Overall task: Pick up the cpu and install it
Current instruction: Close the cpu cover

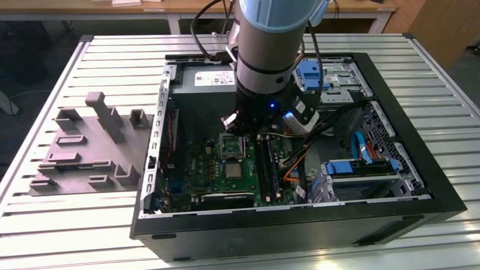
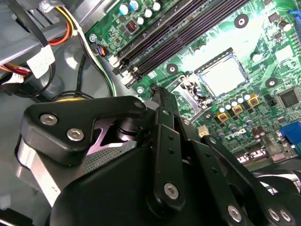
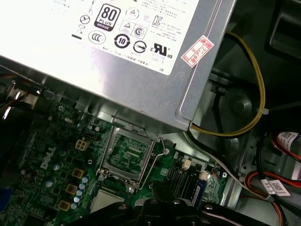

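Note:
The cpu (image 1: 233, 170) is a pale silvery square lying flat in its socket on the green motherboard inside the open computer case. In the second wrist view the cpu (image 2: 221, 75) sits framed by the socket's black rim. In the first wrist view the cpu (image 3: 106, 200) shows just past the metal socket frame (image 3: 127, 153), which is swung open. That socket frame (image 1: 231, 145) lies just beyond the chip in the exterior view. My gripper (image 1: 251, 134) hangs inside the case, above the board and beside the open frame, apart from the cpu. Its black body (image 2: 162, 94) fills the foreground.
A big grey power supply box (image 1: 213, 79) with a white label (image 3: 117, 28) stands close behind the socket. Black memory slots (image 2: 178, 33) run beside it. Cables (image 3: 254, 108) and blue drive cages (image 1: 360, 166) crowd the exterior view's right. A grey fixture block (image 1: 90, 146) sits outside the case.

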